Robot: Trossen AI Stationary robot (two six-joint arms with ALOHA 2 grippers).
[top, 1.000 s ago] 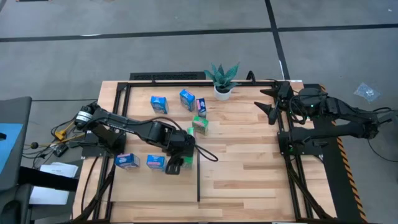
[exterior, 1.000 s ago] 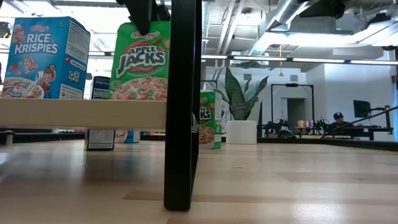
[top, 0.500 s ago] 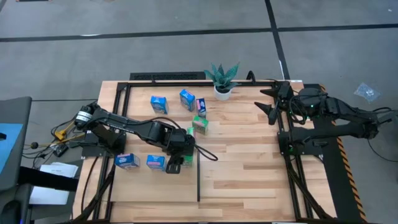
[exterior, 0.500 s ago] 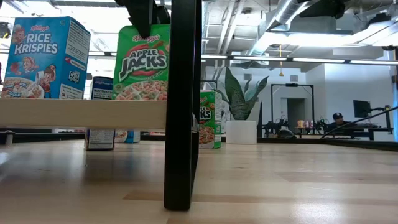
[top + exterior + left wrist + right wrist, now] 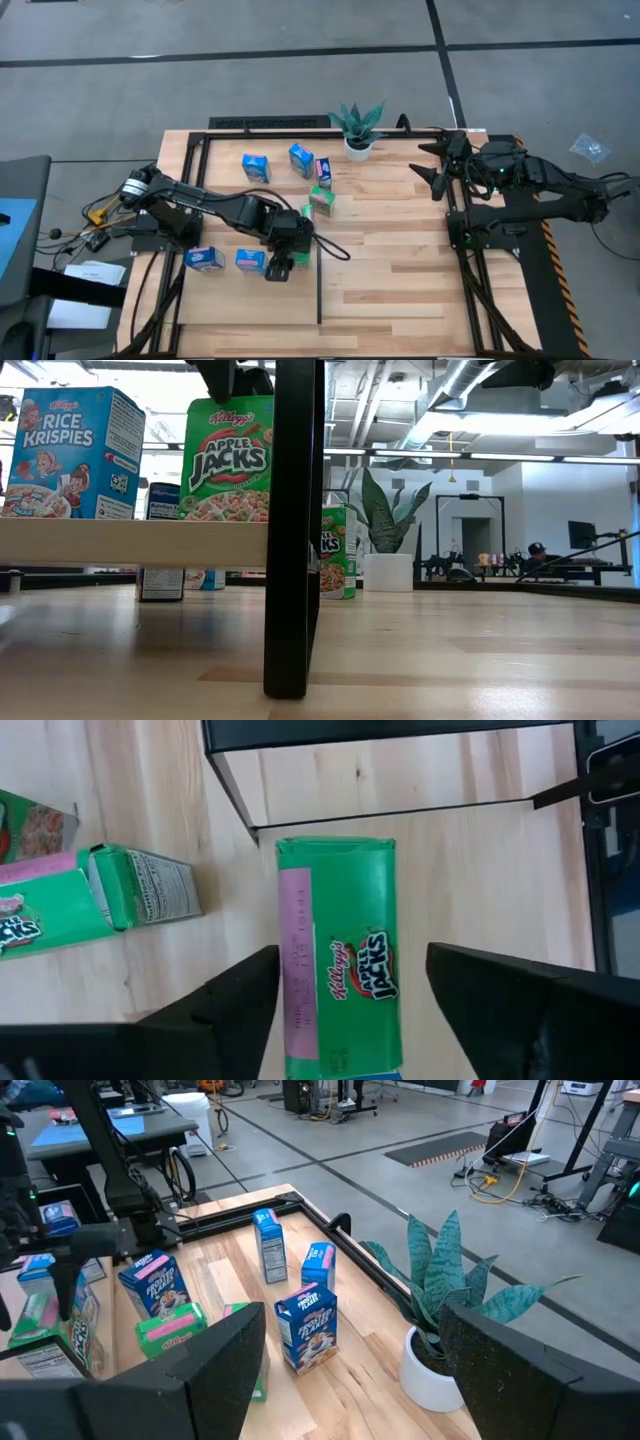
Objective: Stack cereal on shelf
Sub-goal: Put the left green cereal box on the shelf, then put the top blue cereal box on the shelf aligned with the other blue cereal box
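The left gripper (image 5: 280, 266) hangs over the front left part of the wooden table (image 5: 400, 270). Its two dark fingers (image 5: 230, 1010) are spread wide, one on each side of a green Apple Jacks box (image 5: 338, 955), and there is a gap on both sides — they do not pinch it. The box is smooth cardboard, a long rectangle, bright green with a pale pink strip down its top and red letters on the front.

From table height, the Apple Jacks box stands straight up on a pale flat shelf board (image 5: 130, 540), close beside a thick black post (image 5: 293, 530). A blue Rice Krispies box (image 5: 70, 452) stands on the same board, a little apart from the green one.

Under the shelf, the table is made of light wood planks with brown streaks. A black metal rail (image 5: 270, 124) runs around its edges.

More small boxes sit farther back on the table. Three blue boxes (image 5: 306, 1327) stand upright near the back rail, and another green box (image 5: 50, 910) stands upright on the wood. A potted plant (image 5: 358, 125) with pointy green leaves sits in a round white pot at the back edge.

The right gripper (image 5: 437, 170) waits off at the right side of the table, up in the air — its fingers are spread too, with nothing in between.
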